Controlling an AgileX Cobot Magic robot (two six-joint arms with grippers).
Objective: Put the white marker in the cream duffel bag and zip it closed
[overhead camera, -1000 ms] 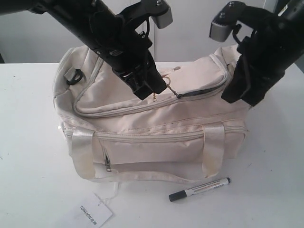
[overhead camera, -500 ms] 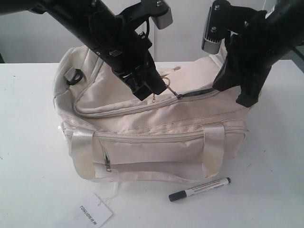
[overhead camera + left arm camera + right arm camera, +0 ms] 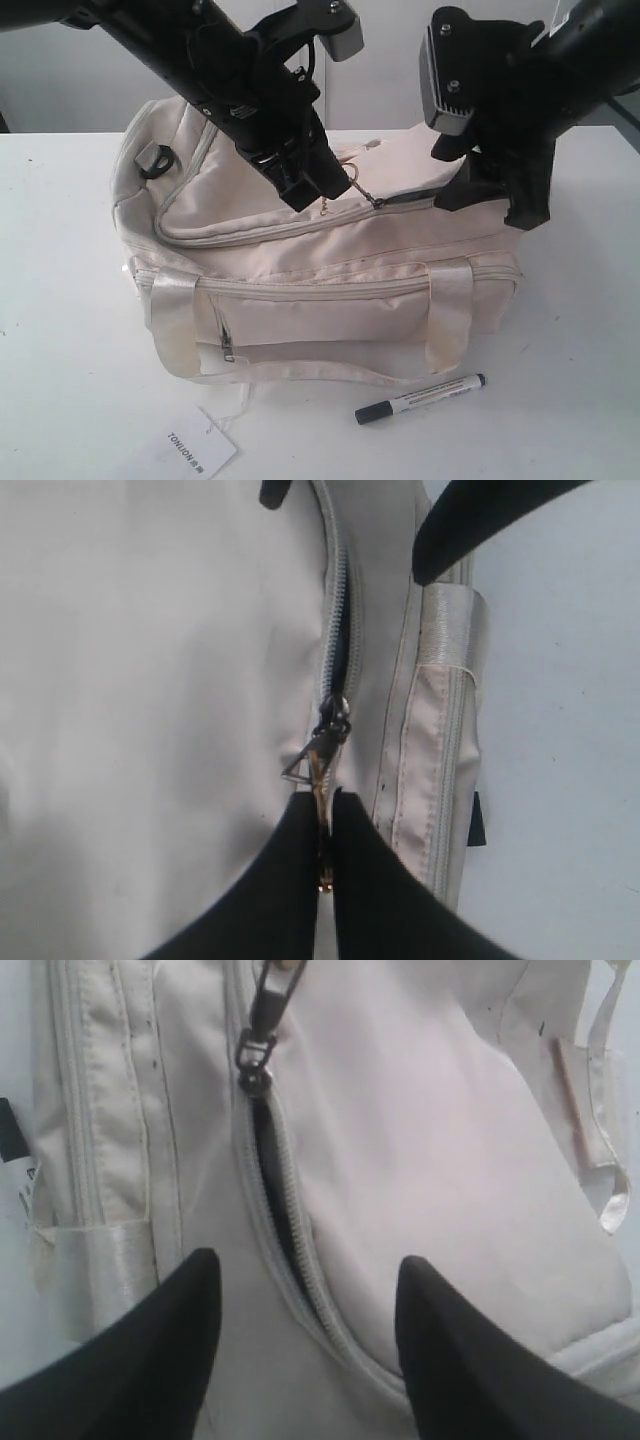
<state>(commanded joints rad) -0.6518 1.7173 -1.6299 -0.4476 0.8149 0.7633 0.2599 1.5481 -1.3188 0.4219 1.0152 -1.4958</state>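
Note:
The cream duffel bag (image 3: 330, 270) lies on the white table, its curved top zipper parted only along the right stretch. My left gripper (image 3: 325, 190) is shut on the gold zipper pull (image 3: 322, 770) near the middle of the bag's top; the pull (image 3: 350, 192) shows taut at the slider. My right gripper (image 3: 305, 1265) hangs open over the bag's right end, its fingertips either side of the dark open zipper gap (image 3: 280, 1210). In the exterior view it (image 3: 490, 200) is at the bag's right shoulder. The white marker (image 3: 420, 398) lies on the table in front of the bag.
A white hang tag (image 3: 200, 450) on a string lies at the front left of the bag. Satin handles (image 3: 450, 315) hang down the bag's front, beside a front zip pocket (image 3: 225, 335). The table (image 3: 60, 330) extends on both sides.
My right arm has swung leftward and in over the bag's right end, and its jaws have come open. The left arm, the bag and the marker have not moved.

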